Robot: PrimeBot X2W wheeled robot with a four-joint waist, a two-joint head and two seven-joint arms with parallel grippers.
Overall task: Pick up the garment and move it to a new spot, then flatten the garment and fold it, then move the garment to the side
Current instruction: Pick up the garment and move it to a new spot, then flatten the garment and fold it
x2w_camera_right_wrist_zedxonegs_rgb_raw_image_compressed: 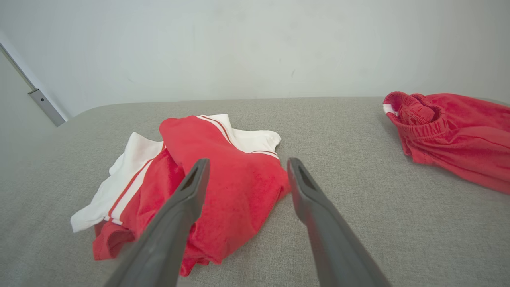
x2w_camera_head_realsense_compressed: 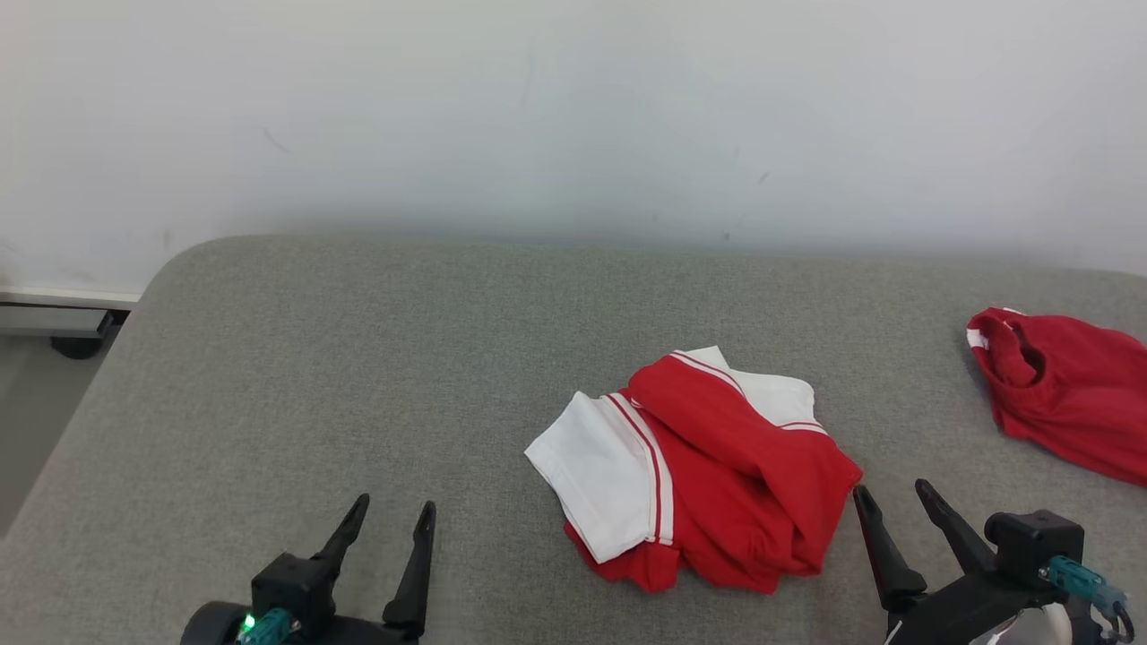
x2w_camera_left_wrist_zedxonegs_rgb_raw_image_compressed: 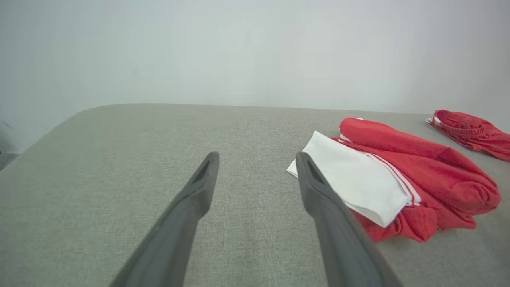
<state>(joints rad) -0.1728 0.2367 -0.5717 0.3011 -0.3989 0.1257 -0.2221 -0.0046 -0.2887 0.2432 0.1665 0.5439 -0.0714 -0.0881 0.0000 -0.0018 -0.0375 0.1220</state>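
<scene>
Crumpled red-and-white cloth garment (x2w_camera_head_realsense_compressed: 699, 466) lies between the left gripper (x2w_camera_head_realsense_compressed: 396, 503) and right gripper (x2w_camera_head_realsense_compressed: 890, 488), both spread apart, empty.

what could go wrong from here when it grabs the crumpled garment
1. The garment lies bunched in overlapping red and white layers, so the open right gripper beside it may pinch only one layer and drag the rest.
2. A second red garment lies to the right; a move that way could tangle both.
</scene>
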